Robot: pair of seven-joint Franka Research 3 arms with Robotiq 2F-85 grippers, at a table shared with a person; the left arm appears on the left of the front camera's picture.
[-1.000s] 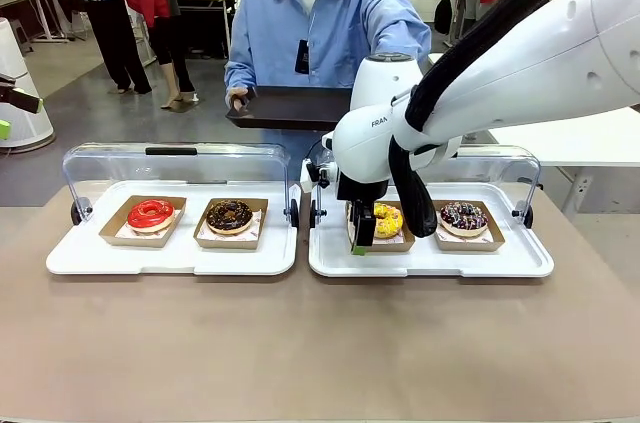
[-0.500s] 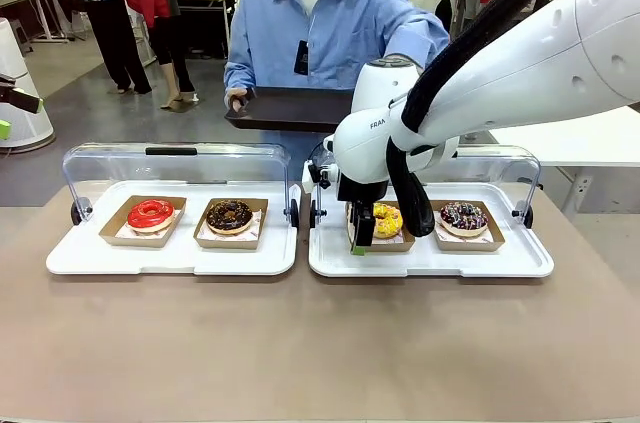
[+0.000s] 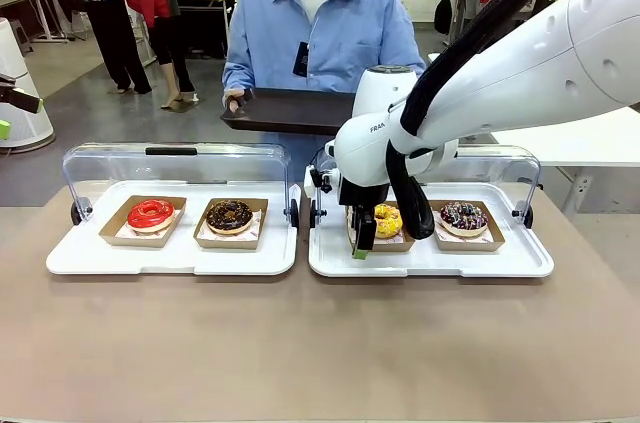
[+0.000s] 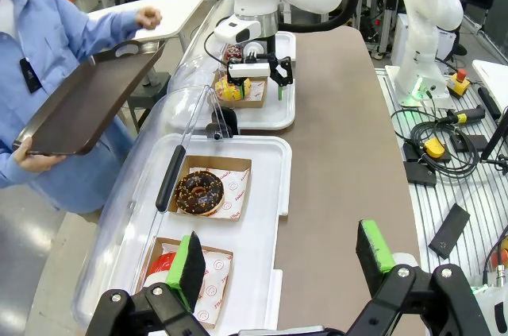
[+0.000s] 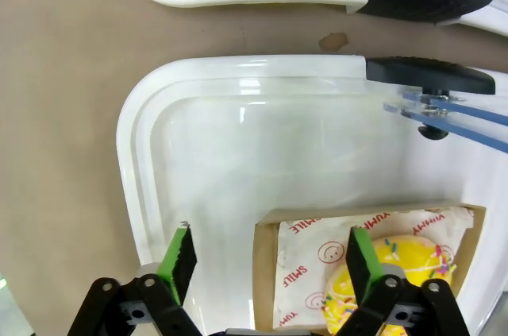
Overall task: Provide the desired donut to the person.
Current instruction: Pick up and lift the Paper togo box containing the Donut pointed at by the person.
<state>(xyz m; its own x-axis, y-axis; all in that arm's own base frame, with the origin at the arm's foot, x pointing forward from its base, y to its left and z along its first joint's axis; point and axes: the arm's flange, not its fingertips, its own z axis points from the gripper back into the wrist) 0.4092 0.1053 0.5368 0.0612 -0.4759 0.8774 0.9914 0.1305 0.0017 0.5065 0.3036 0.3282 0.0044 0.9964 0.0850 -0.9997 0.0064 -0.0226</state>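
Observation:
A yellow sprinkled donut lies in a cardboard box on the right white tray. My right gripper is lowered at the box's left side. In the right wrist view its fingers stand apart astride the box's near wall, the donut beside the right finger. The person stands across the table holding a dark serving tray with one hand. My left gripper hovers open and empty over the left end of the table.
The left white tray holds a red-glazed donut and a chocolate donut, each in a box. A dark sprinkled donut sits to the right of the yellow one. Clear lids stand raised behind both trays. Bare tabletop lies in front.
My right gripper has sunk slightly at the yellow donut's box. The person has shifted a little, the dark tray moving slightly left.

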